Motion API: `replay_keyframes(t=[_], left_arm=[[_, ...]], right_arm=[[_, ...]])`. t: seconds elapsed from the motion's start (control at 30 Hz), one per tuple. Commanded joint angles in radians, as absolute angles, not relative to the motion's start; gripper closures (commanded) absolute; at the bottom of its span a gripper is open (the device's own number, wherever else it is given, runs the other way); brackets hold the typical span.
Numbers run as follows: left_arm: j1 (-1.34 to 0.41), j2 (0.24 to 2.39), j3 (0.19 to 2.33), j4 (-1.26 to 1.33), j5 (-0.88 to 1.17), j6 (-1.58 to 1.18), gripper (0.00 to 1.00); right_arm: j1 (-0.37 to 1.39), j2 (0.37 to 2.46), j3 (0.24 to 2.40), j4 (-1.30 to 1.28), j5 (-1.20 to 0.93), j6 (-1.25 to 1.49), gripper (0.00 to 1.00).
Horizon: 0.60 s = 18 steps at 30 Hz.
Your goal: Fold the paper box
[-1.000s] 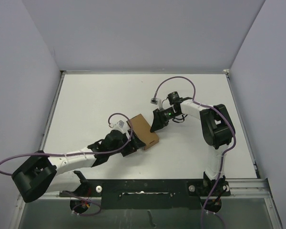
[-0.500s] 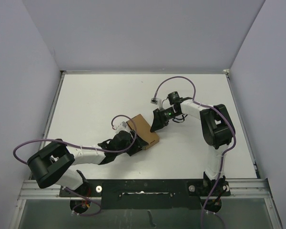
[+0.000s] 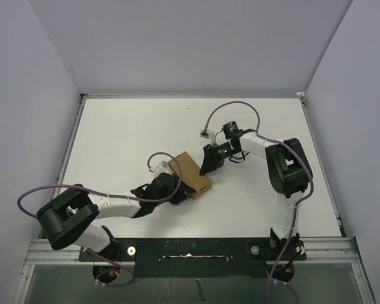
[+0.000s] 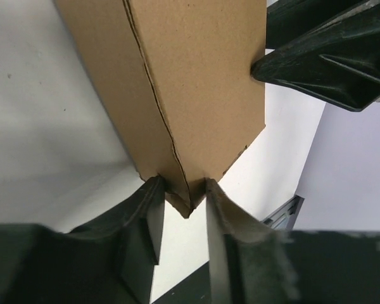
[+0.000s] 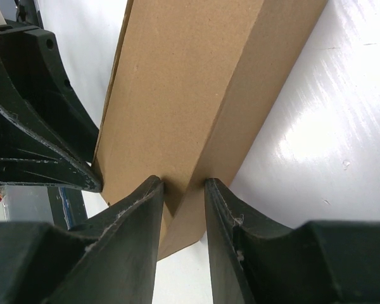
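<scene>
The white table (image 3: 114, 139) lies under the brown paper box (image 3: 191, 172) — the box sits near the table's middle & looks mostly folded up. The left claw (image 4: 182, 190) was wide a sec ago and has now squeezed in on the box's near corner. The right claw (image 5: 183, 187) pinches the box's far edge — so both ends look held, ready for the next fold.

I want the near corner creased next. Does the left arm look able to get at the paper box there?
Likely yes: the left fingers sit either side of that paper box corner, touching it, nothing between.
</scene>
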<state>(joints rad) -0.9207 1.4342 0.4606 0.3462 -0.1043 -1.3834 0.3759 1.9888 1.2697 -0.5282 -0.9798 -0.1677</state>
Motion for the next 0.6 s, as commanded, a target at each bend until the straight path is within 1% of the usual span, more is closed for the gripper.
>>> replay_keyframes(t=[0.0, 0.03, 0.07, 0.1, 0.2, 0.23, 0.37, 0.4, 0.5, 0.57], left_arm=[[-0.925, 1.453, 0.500, 0.392, -0.114, -1.411, 0.79], [-0.926, 1.455, 0.499, 0.400, -0.114, -1.414, 0.82], [-0.925, 1.458, 0.499, 0.405, -0.111, -1.418, 0.87], [-0.925, 1.461, 0.499, 0.410, -0.109, -1.420, 0.89], [-0.925, 1.461, 0.501, 0.413, -0.103, -1.418, 0.90], [-0.925, 1.456, 0.499, 0.413, -0.103, -1.412, 0.88], [-0.926, 1.404, 0.490, 0.401, -0.094, -1.361, 0.75], [-0.925, 1.384, 0.487, 0.394, -0.088, -1.329, 0.69], [-0.918, 1.288, 0.478, 0.344, -0.085, -1.212, 0.51], [-0.905, 1.201, 0.476, 0.274, -0.101, -1.125, 0.40]], right_arm=[[0.392, 1.990, 1.282, -0.515, -0.947, -0.188, 0.69], [0.394, 1.990, 1.282, -0.515, -0.947, -0.187, 0.69], [0.393, 1.991, 1.282, -0.515, -0.945, -0.188, 0.69], [0.395, 1.990, 1.282, -0.515, -0.945, -0.188, 0.69], [0.397, 1.989, 1.282, -0.516, -0.946, -0.187, 0.69], [0.395, 1.987, 1.284, -0.516, -0.948, -0.187, 0.69], [0.384, 1.975, 1.284, -0.516, -0.961, -0.189, 0.66], [0.379, 1.970, 1.285, -0.516, -0.969, -0.191, 0.65], [0.361, 1.942, 1.289, -0.523, -0.991, -0.208, 0.56], [0.345, 1.906, 1.282, -0.521, -1.006, -0.219, 0.51]])
